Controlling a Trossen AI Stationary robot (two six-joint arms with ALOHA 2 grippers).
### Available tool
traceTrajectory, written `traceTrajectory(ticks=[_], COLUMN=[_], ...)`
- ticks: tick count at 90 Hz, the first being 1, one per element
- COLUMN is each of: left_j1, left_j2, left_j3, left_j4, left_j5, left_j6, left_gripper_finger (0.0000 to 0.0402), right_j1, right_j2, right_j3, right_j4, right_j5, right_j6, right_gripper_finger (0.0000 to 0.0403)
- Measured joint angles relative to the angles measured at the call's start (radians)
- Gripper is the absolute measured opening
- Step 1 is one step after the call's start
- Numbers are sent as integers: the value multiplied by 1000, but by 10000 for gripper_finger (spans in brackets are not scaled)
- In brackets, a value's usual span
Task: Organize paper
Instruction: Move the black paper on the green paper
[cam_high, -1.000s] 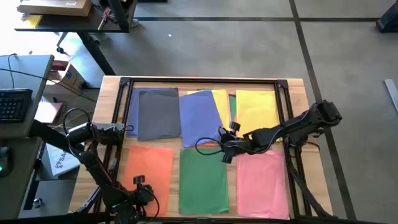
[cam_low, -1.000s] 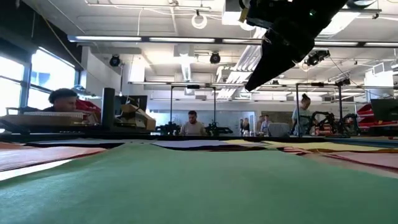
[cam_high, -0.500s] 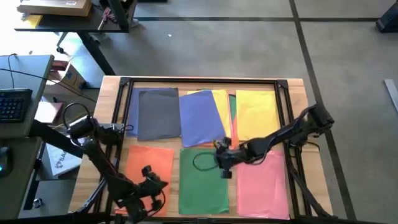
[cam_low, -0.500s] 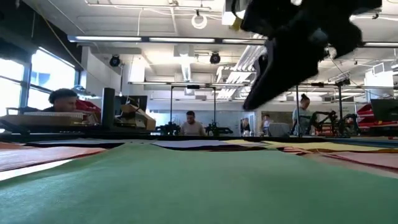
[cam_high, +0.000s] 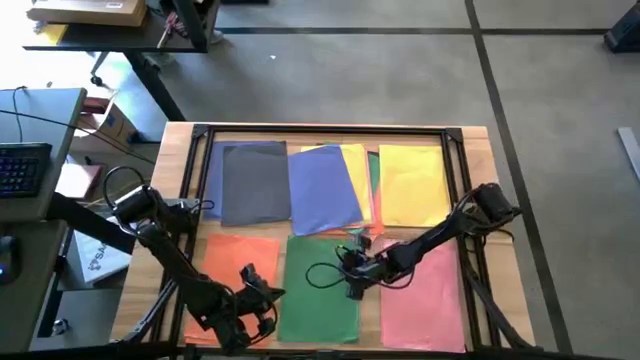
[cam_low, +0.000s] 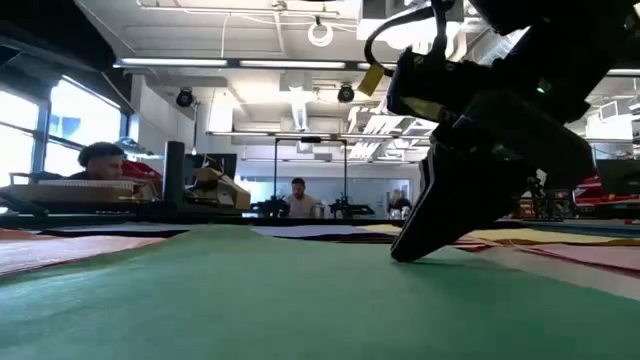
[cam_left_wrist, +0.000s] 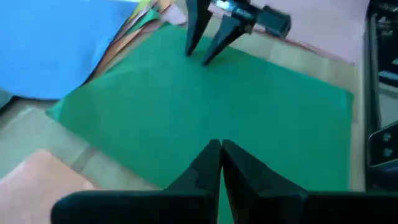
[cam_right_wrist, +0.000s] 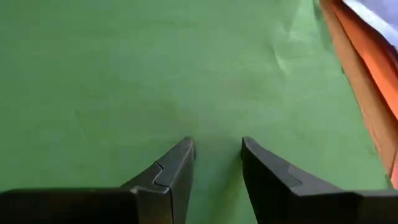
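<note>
High view: the green sheet (cam_high: 322, 285) is seen lying flat at the near middle of the wooden table (cam_high: 480, 150), directly beneath the right gripper (cam_high: 352, 281), which is poised over the sheet's right part. In the right wrist view its fingers (cam_right_wrist: 177, 165) are parted by a narrow gap, with nothing between them, and the tips are brought down at or just above the green surface; contact cannot be confirmed. Beyond the tips, an orange sheet (cam_right_wrist: 367, 81) is tucked under a blue sheet (cam_high: 322, 190), with yellow paper (cam_high: 412, 182) further out. A pink sheet (cam_high: 425, 290) lies beside the gripper on its right, the orange stack (cam_high: 238, 265) across the green sheet on the left, and a dark grey sheet (cam_high: 255, 182) at the far left.

The left gripper (cam_high: 262, 310) is held raised well above the green sheet's near left edge, its fingers (cam_left_wrist: 205, 168) pressed together and holding nothing.

Several failures are judged possible. If the right tips are pushed down and dragged, the thin sheet could be wrinkled or creased rather than slid. Should several green sheets be stacked, only the top one might be shifted, so the pile would be fanned. A pinch with so narrow an opening could buckle the paper, and the overlapped orange and blue edges could be disturbed.
</note>
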Motion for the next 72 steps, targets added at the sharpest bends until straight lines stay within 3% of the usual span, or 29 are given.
traceTrajectory(ticks=[25,41,63,72], left_j1=[1,6,18,31], left_j2=[0,-2,-2,-2], left_j3=[0,0,0,0], left_j4=[32,32,32,31], left_j5=[-4,-4,-31,3], left_j6=[20,51,53,73], left_gripper_finger=[0,0,1,5], right_j1=[40,60,59,59], right_j2=[1,-4,-87,-129], right_j3=[-2,-4,-3,-3], right_j4=[7,37,44,47], right_j5=[-5,63,77,80], right_j6=[-20,-13,-50,-84], right_gripper_finger=[119,119,119,119])
